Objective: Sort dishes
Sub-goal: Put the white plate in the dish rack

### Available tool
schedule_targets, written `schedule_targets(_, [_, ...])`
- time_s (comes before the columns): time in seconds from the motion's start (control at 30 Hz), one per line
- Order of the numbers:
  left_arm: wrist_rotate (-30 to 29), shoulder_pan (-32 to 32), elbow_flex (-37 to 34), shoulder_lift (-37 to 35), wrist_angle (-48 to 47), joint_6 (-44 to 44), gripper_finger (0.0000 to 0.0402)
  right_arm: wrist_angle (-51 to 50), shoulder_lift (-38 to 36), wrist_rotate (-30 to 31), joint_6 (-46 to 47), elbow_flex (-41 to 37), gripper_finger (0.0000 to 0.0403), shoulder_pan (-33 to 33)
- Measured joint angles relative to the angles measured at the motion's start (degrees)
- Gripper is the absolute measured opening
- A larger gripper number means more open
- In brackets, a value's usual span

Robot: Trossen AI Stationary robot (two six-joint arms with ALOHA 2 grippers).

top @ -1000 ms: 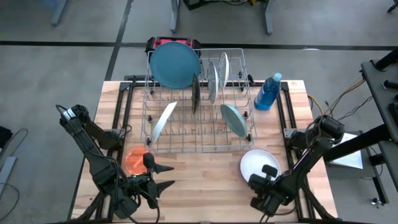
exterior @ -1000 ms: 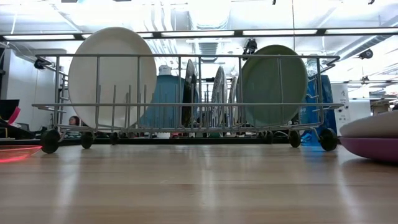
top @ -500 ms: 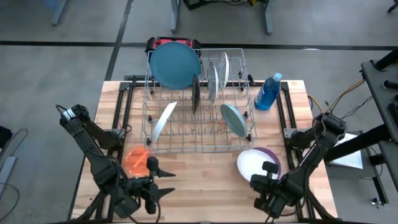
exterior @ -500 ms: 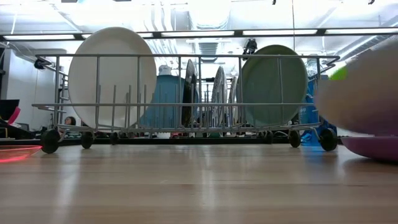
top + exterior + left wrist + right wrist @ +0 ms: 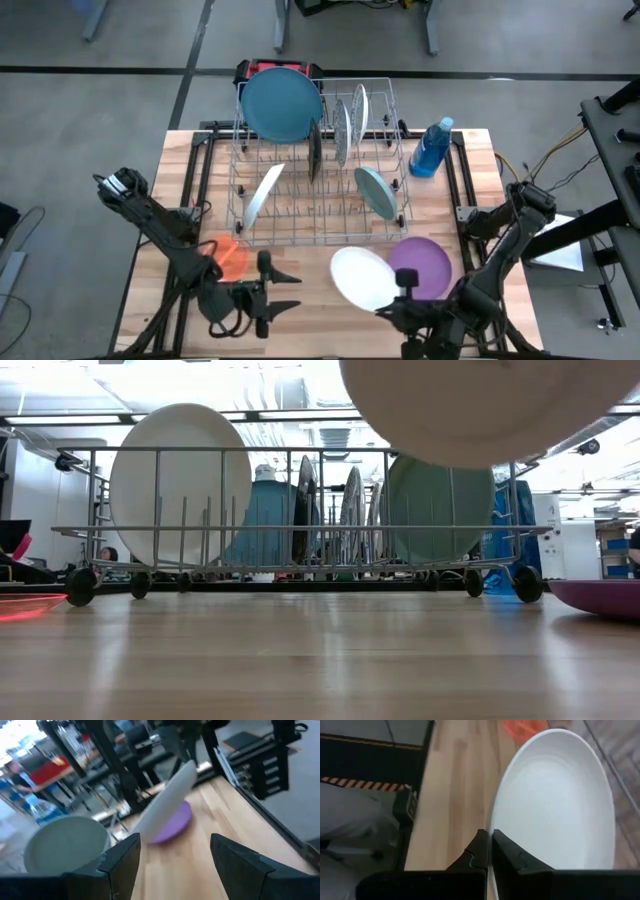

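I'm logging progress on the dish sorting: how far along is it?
Several plates already stand in the wire rack, including the large blue plate and a teal-green one. In hand: the right gripper is shut on the white plate, lifted clear of the table. Left: the purple plate and orange plate. The left gripper waits open.

We're looking at a lab or workshop, not a kitchen. The wooden table (image 5: 320, 290) is sitting on a black metal frame over bare grey concrete floor (image 5: 90, 110). Loose cables (image 5: 560, 165) are trailing off beside it. Long fluorescent strip lights (image 5: 260, 412) and exposed ducts are running overhead. Hazard-striped tape (image 5: 355, 782) is marking the floor.
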Motion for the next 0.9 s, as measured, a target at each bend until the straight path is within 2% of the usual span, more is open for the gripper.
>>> schedule_targets(0.1, [0.01,1.17,-1.8,0.0,4.94,4.32,0.0231,4.32,0.3,-0.05,-4.68,0.11,0.0,-0.93])
schedule_targets(0.23, [3.98,2.36,-1.9,0.0,5.79,7.0,0.0231,6.58,0.46,-0.92,-9.02,0.09,0.0,-2.1])
schedule_targets(0.43, [5.45,4.26,-1.59,0.0,5.94,8.6,0.0231,10.66,0.46,-3.26,-15.33,0.09,0.0,-3.58])
schedule_targets(0.63, [11.15,7.69,-1.57,0.0,6.71,11.24,0.0231,14.3,0.46,-7.01,-20.97,0.09,0.0,-5.63])
schedule_targets(0.77, [18.8,8.95,-1.57,0.0,6.71,11.96,0.0231,14.97,0.46,-8.12,-23.39,0.09,0.0,-6.46])
schedule_targets(0.9, [19.52,9.37,-1.57,0.0,6.73,11.29,0.0226,15.27,0.46,-8.61,-24.69,0.07,0.0,-7.06])
